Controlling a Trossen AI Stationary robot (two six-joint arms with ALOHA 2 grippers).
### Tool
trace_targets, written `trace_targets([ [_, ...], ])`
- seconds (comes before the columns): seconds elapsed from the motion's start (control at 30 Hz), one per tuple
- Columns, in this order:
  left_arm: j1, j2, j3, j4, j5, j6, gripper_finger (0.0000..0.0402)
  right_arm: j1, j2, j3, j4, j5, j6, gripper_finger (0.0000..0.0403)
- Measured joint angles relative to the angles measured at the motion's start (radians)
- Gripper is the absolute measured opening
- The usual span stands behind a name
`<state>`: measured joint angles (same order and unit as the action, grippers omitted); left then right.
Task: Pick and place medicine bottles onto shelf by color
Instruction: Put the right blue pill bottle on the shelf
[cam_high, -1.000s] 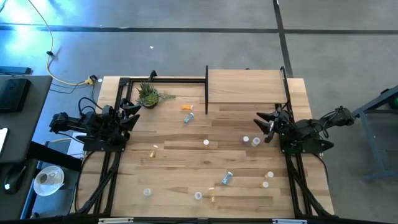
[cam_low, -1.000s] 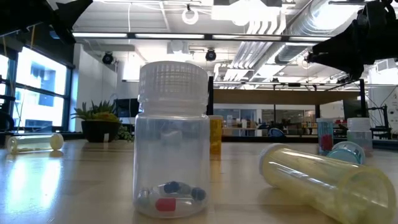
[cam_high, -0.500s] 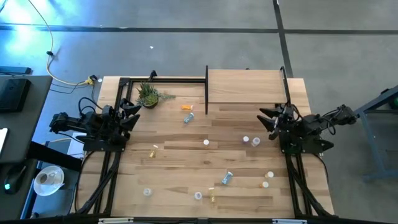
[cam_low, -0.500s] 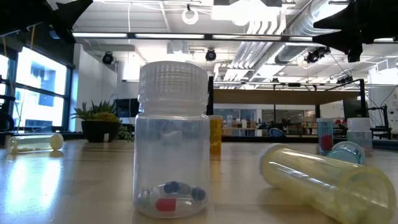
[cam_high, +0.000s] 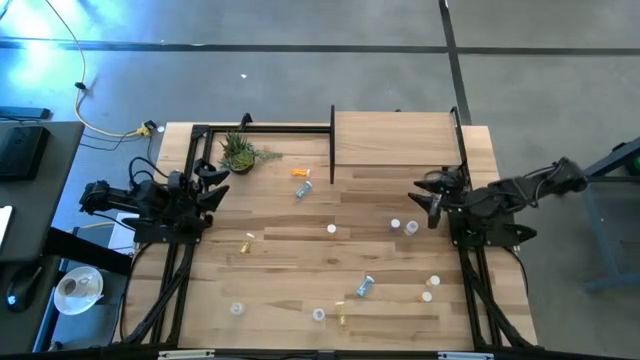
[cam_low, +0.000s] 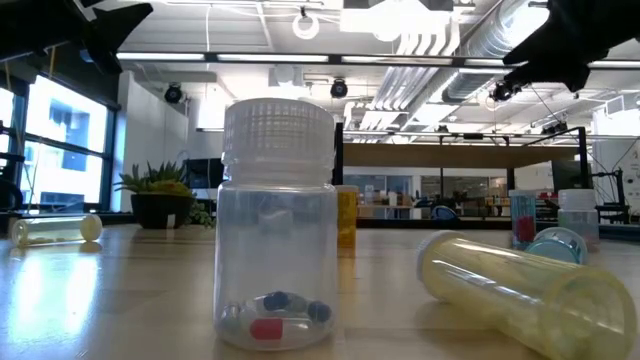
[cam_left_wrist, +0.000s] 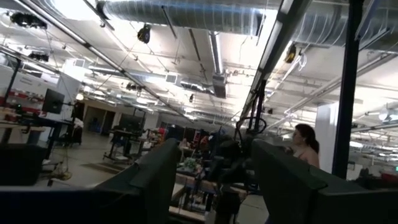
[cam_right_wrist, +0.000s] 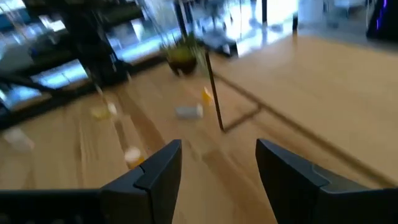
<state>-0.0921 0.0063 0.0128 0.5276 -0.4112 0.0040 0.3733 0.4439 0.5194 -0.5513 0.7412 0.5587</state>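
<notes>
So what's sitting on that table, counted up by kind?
Medicine bottles: 12
Potted plant: 1
Shelf: 1
Total: 14

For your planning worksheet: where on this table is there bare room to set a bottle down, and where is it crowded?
The shelf top is bare. The tabletop strip between the left gripper and the potted plant is free too. Bottles crowd the near-right area around the blue bottle, below the right gripper.
</notes>
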Motion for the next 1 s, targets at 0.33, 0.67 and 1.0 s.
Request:
trace_targets([
  [0.33, 0.000, 0.000, 0.000, -0.016, -0.001, -0.027, 0.0197, -0.082, 0.216, 0.077, -0.104, -0.182, 0.099, 0.0197],
  [0.67, 0.000, 0.000, 0.000, -0.016, -0.001, -0.027, 0.0197, -0.182, 0.384, 0.077, -0.097, -0.338, 0.301, 0.0197],
  [1.0, 0.000, 0.000, 0.000, -0.044, 0.000, -0.033, 0.0197, -0.205, 0.504, 0.077, -0.073, -0.480, 0.323, 0.0197],
])
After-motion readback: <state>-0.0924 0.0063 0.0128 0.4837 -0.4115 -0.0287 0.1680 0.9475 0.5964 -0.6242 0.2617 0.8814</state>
